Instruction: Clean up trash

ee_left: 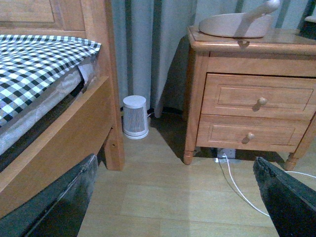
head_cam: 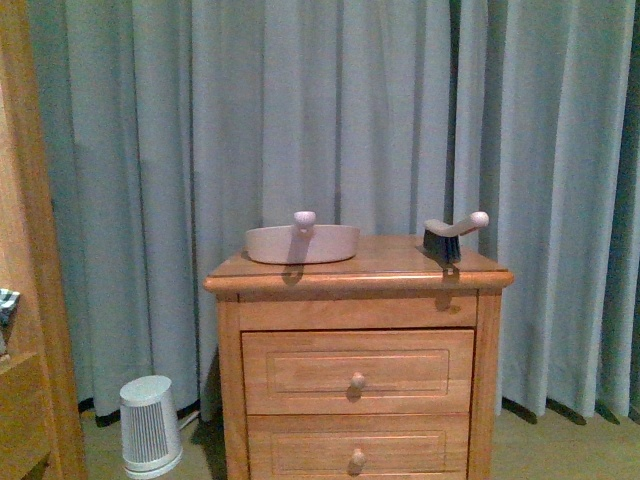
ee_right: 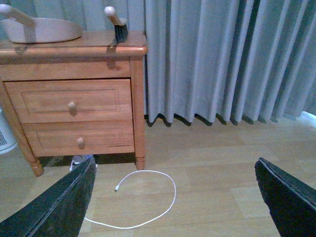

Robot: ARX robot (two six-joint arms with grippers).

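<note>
- left tool point(ee_left: 174, 163): dark fingers point(ee_left: 64, 207) spread wide; right tool point(ee_right: 174, 163) spread likewise, a white looped cable point(ee_right: 148, 197) on the floor ahead of it;
- pinkish-beige plastic dustpan point(head_cam: 302, 243) and dark-bristled brush point(head_cam: 447, 237) sit on the wooden tabletop point(head_cam: 390, 262), farther ahead;
- where the trash lies: cannot tell.

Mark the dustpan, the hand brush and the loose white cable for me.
dustpan point(head_cam: 325, 245): front view, middle of its side wall.
hand brush point(head_cam: 441, 243): front view, dark bristles.
white cable point(ee_right: 175, 192): right wrist view, outer curve of its loop.

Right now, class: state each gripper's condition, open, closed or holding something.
Left gripper: open, holding nothing.
Right gripper: open, holding nothing.
</note>
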